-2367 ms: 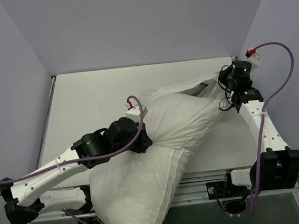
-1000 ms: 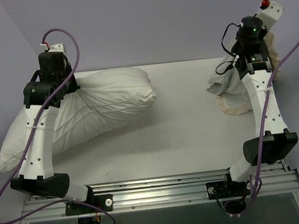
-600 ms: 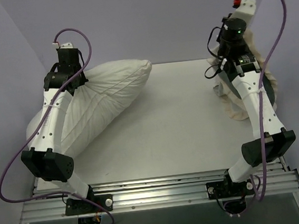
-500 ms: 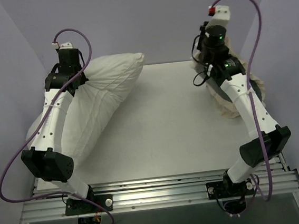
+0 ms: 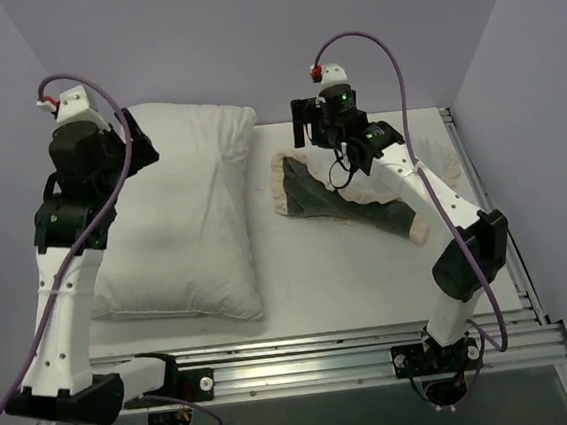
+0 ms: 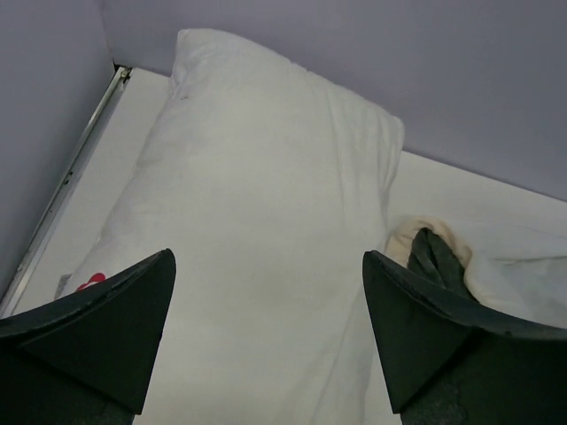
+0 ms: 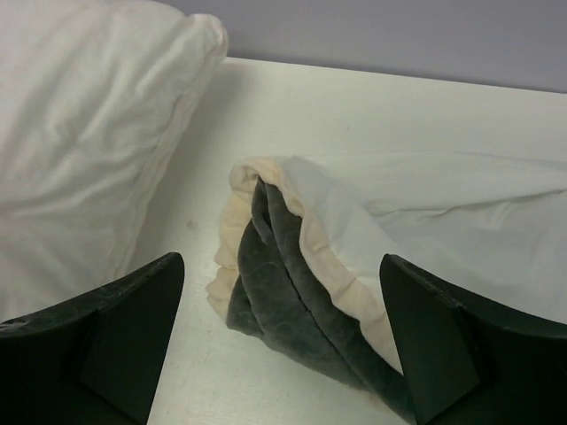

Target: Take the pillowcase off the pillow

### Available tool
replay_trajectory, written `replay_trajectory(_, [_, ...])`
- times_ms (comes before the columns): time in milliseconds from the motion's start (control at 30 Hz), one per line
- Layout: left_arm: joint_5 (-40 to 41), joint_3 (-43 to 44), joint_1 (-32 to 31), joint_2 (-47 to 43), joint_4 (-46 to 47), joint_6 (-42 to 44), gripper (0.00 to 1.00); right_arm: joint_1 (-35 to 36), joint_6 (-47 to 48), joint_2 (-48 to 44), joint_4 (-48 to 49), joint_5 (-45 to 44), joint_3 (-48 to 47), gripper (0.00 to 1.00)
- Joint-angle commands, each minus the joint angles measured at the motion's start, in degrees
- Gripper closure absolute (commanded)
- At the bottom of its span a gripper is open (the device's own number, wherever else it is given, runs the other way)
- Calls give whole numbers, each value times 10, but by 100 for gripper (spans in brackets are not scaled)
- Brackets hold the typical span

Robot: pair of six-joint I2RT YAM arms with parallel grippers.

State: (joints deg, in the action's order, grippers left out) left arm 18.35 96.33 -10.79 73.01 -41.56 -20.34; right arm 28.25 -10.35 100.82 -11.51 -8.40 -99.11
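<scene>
The plump white pillow lies flat on the left half of the table, out of its cover. My left gripper hovers above its far left end, open and holding nothing. In the left wrist view the pillow fills the gap under the open left gripper, and a red label shows at its edge. The pillowcase, dark grey with a cream frill, lies crumpled on the right. My right gripper hangs open above its left end. The pillowcase is below the right gripper, just released.
The white table is boxed in by lilac walls at the back and on both sides. A metal rail runs along the near edge by the arm bases. A gap of bare table separates pillow and pillowcase.
Both grippers were shut, the left holding the pillow up and the right the pillowcase. Both have opened; pillow and pillowcase now lie on the table, and the right arm has swung left.
</scene>
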Motion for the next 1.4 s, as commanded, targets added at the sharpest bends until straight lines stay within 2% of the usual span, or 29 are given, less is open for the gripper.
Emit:
replay_trajectory(0, [-48,-6,-1,-49,-18,13,6,2,-14,-92,-17,30,-13,12])
replay_trajectory(100, [-60,-18,0,-98,-43,20,6,1,-13,-150,-24,23,16,7])
replay_trajectory(233, [-48,-34,0,-173,-78,33,6,1,-6,-232,-42,-46,49,1])
replay_trajectory(467, [0,-31,0,-271,-141,64,6,1,2,-399,-88,-203,91,0])
replay_trajectory(700, [67,-47,0,-383,-172,66,6,1,14,-586,-95,-284,179,0])
replay_trajectory(833, [94,-83,0,-449,-175,55,6,1,27,-651,-98,-301,233,0])
replay_trajectory(1100, [128,-165,-18,-516,-223,9,6,2,34,-777,-79,-313,324,0])
replay_trajectory(1367, [135,-209,-34,-553,-260,-12,6,2,43,-828,-45,-322,373,0])
